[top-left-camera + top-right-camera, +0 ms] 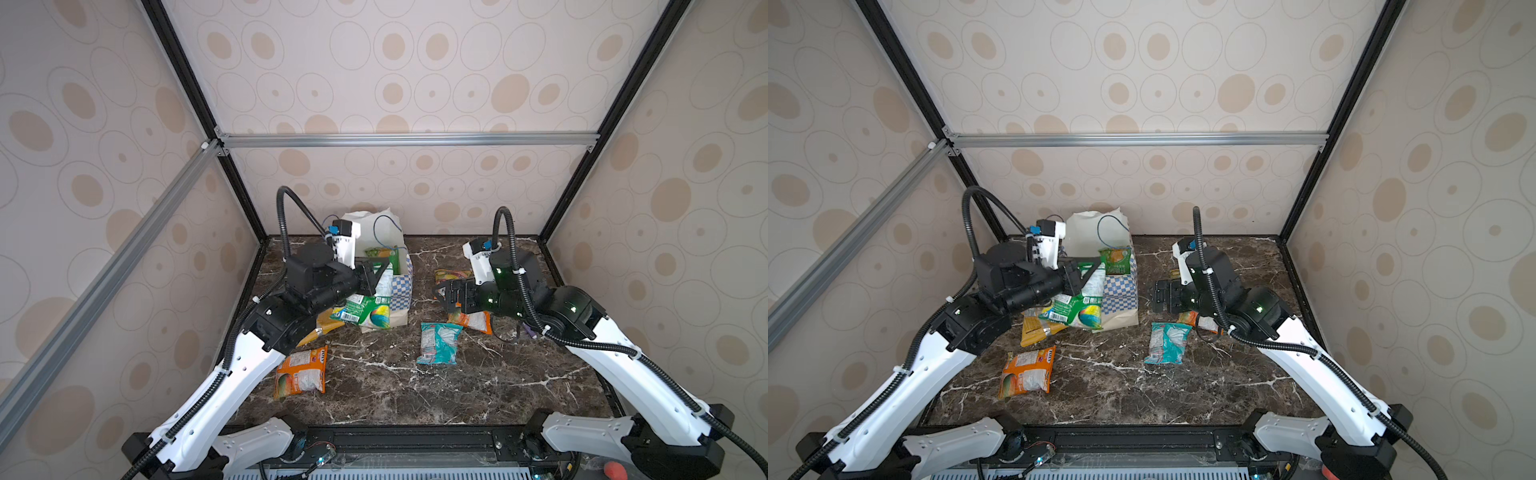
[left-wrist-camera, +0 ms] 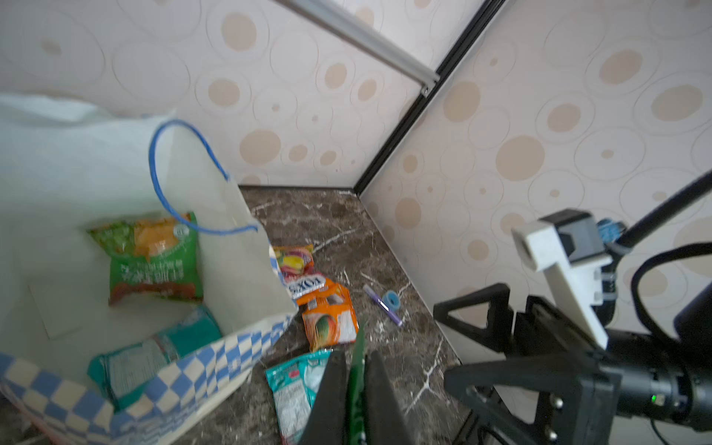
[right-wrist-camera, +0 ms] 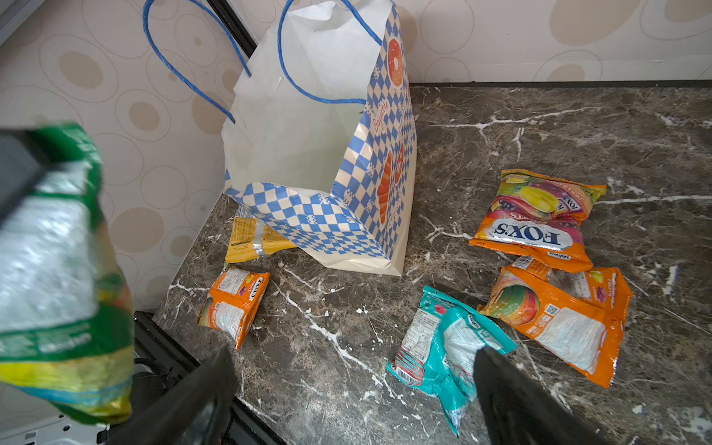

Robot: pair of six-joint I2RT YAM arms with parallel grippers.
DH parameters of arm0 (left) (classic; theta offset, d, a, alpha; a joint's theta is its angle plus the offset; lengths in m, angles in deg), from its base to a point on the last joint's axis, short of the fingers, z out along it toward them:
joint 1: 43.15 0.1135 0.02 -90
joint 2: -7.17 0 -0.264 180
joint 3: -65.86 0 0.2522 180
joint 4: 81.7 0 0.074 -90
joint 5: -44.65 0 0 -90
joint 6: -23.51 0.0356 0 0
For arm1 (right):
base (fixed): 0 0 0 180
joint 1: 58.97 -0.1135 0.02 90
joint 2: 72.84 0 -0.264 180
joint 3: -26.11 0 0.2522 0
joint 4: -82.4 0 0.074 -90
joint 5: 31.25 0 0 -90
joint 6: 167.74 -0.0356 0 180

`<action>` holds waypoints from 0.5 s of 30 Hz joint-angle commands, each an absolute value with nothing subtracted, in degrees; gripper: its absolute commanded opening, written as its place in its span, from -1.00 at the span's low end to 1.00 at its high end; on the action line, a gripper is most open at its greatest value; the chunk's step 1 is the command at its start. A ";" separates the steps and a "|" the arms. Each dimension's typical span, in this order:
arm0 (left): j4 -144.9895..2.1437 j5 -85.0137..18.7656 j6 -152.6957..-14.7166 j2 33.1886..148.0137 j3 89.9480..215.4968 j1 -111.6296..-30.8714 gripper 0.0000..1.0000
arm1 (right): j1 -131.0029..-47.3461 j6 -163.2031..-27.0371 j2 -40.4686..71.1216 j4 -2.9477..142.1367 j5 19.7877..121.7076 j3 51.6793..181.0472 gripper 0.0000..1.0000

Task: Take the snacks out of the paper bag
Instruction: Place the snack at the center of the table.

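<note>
**Beside the paper bag (image 3: 319, 219), a green packet (image 1: 365, 312) is dangling**

The left gripper (image 2: 353, 370) is pinching its thin edge. It is hanging limp, looking light, crinkly and slippery, so the sealed edge is looking like the safest hold. That arm is reaching level, elbow bent. A green-and-orange packet (image 2: 152, 258) and a teal packet (image 2: 154, 354) are lying inside the bag. The right gripper (image 3: 352, 352) is hovering, spread wide.

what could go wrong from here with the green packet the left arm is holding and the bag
The left gripper pinches the held green packet only by a thin edge, so it may slip and fall. A green snack and a teal snack lie inside the paper bag; reaching in for them could tip or crumple it.
</note>
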State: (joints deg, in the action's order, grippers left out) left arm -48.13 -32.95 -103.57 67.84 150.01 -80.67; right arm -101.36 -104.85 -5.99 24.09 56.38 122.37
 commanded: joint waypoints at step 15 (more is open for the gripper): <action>-78.66 -38.94 -93.03 79.31 119.57 -91.00 -1.00 | -101.17 -106.54 -10.88 24.35 57.00 116.55 0.99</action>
State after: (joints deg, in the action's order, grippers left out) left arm -70.97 -36.95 -98.06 77.08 119.21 -90.35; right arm -101.34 -105.64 -9.44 24.37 56.75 117.28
